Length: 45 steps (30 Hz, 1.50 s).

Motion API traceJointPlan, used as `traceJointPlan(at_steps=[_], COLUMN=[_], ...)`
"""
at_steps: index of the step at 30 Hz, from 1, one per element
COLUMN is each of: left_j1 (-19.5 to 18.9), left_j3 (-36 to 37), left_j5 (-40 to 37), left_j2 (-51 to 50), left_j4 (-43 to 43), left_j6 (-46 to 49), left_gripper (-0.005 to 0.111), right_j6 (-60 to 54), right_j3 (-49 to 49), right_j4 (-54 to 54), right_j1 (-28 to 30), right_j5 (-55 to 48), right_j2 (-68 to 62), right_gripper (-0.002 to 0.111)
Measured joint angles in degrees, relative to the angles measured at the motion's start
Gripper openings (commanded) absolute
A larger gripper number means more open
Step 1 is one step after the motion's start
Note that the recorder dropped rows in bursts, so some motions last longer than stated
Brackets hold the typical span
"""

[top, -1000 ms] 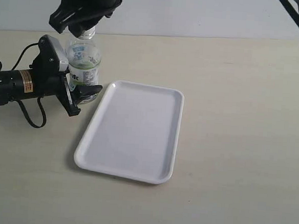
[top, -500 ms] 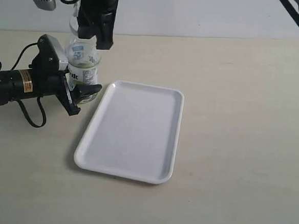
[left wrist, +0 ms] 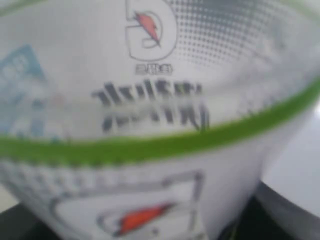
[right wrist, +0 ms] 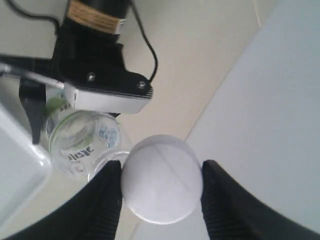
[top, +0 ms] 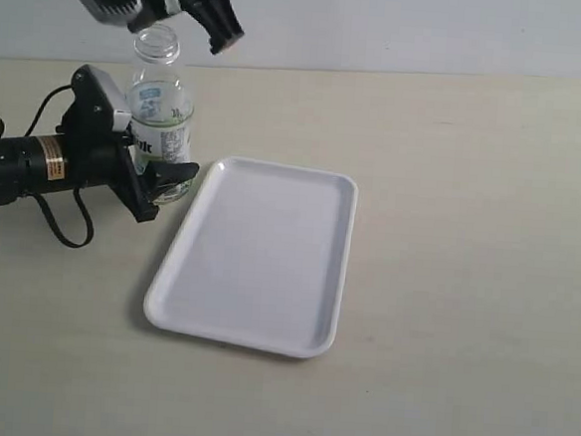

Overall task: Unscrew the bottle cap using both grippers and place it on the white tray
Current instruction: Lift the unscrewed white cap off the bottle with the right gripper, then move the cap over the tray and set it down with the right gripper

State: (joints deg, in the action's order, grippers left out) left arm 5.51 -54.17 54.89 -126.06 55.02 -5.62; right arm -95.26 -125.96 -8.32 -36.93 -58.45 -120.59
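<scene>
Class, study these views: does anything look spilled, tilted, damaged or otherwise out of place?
Nothing stands out. The bottle stands upright and uncapped in the left gripper, and no spill shows on the table around it. The bottle cap is clamped in the right gripper, higher than the bottle. The white tray lies flat and looks undamaged.

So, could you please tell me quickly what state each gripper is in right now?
The left gripper is shut on the bottle.
The right gripper is shut on the bottle cap, which is off the bottle.
</scene>
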Motion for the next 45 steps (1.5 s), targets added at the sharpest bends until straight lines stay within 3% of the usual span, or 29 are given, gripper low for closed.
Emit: traceJointPlan(at_steps=[4,8,11,20,26,39,45], left_j1=[0.0,0.0,0.0,0.0,0.0,0.0,0.0], left_j3=[0.0,0.0,0.0,0.0,0.0,0.0,0.0], left_j5=[-0.5,-1.1,-1.4,-1.4,-1.3,-0.9,-0.9], left_j2=[0.0,0.0,0.0,0.0,0.0,0.0,0.0], left_j4=[-1.2,-4.2,-5.4,-5.5,-5.5,-5.5,-6.0], left_j6=[-5.7,-8.2,-10.8,-12.8,-12.9,-13.0,-13.0], left_gripper=[0.000,0.000,0.000,0.000,0.000,0.000,0.000], right_j6=[38.3,65.7,72.7,75.0,73.8,74.0,74.0], right_j3=[-0.5,0.7,4.3,21.7,29.5,32.4,32.4], right_j4=[11.2,21.8,19.5,3.6,0.8,0.4,0.2], right_j1=[-0.1,1.2,3.3,5.6,5.6,5.6,5.6], right_j5=[-5.1,-11.0,-11.0,-10.6,-1.8,5.0,5.0], right_j2=[4.6,5.6,5.6,3.3,-0.2,-6.1,-8.2], right_gripper=[0.000,0.000,0.000,0.000,0.000,0.001,0.017])
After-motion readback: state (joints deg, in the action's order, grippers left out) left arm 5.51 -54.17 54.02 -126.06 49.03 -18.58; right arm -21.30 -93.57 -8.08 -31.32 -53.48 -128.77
